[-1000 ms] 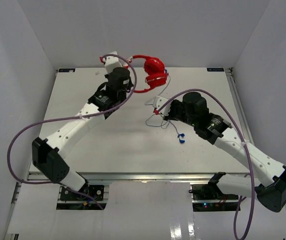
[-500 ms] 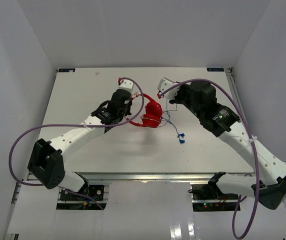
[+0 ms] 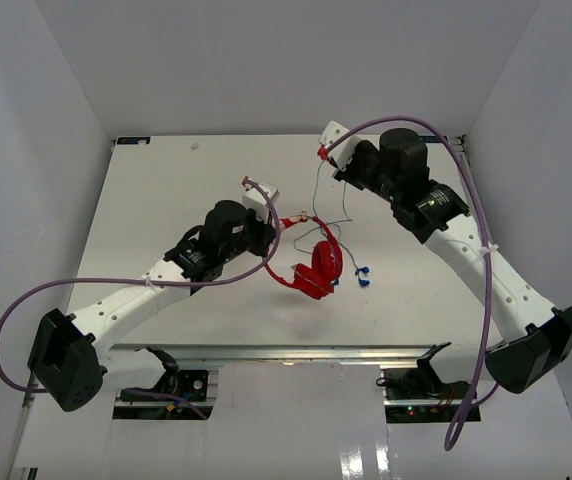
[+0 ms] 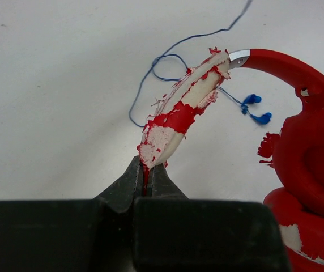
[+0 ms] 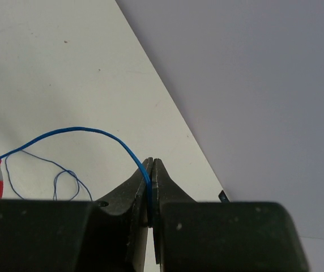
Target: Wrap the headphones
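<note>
Over the last second the headphones [image 3: 318,272] came off the far edge at 12 o'clock and down to mid-table, and the right arm swung out from the centre toward 1 o'clock.

The left end effector [image 4: 146,173] was clamped fully shut on the worn tip of the red-and-white headband [image 4: 184,110], padding flaking around the bite. From there the band arched away to the earcups [image 4: 312,164], which sat at about 4 o'clock from it in the wrist view.

The right end effector [image 5: 151,170] was closed tight too, pinching the thin blue cable [image 5: 65,131] between its tips, up near the far edge of the table [image 3: 166,180]. The cable dropped from that pinch in slack loops toward the headphones. The small blue earbuds [image 3: 362,276] lay on the table just at 3 o'clock of the earcups.

As for progress, both grips were set, but I saw no turn of cable around the band or cups. By my reckoning the winding was all still to do. No container showed anywhere.
</note>
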`<state>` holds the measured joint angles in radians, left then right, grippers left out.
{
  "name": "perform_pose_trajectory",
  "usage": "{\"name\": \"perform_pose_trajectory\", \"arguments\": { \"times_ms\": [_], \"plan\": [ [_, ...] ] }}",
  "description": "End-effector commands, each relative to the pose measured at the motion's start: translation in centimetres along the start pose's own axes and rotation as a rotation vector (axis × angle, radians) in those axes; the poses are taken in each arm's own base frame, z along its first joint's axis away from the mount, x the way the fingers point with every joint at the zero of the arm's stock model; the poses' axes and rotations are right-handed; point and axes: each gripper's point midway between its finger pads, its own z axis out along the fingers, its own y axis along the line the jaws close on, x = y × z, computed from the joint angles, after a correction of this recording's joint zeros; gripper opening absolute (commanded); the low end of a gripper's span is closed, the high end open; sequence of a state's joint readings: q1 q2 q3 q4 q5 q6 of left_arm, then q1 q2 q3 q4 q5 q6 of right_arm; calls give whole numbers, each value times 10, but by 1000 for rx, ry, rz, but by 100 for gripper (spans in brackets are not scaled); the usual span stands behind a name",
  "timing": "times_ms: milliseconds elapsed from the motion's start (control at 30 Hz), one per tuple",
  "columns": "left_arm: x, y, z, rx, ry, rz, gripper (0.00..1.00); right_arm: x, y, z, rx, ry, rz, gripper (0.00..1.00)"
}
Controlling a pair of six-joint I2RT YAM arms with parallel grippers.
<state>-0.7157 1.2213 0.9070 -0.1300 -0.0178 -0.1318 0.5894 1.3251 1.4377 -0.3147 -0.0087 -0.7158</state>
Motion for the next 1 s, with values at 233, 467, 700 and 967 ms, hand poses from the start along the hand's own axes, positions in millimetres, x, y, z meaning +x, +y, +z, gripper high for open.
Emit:
{"name": "perform_pose_trajectory", "arguments": {
  "times_ms": [233,467,700,967],
  "plan": [
    [-56,-66,-22,220,-199,-55,0,68,-41,22,231,101,284,8],
    [-74,-77,-44,281,-272,-109,0,98,-32,31,201,128,397,8],
    [-102,-96,-67,397,-357,-209,0,95,12,36,-49,24,602,8],
    [-120,-103,-81,459,-445,-308,0,76,36,24,-190,-72,647,8]
  ]
}}
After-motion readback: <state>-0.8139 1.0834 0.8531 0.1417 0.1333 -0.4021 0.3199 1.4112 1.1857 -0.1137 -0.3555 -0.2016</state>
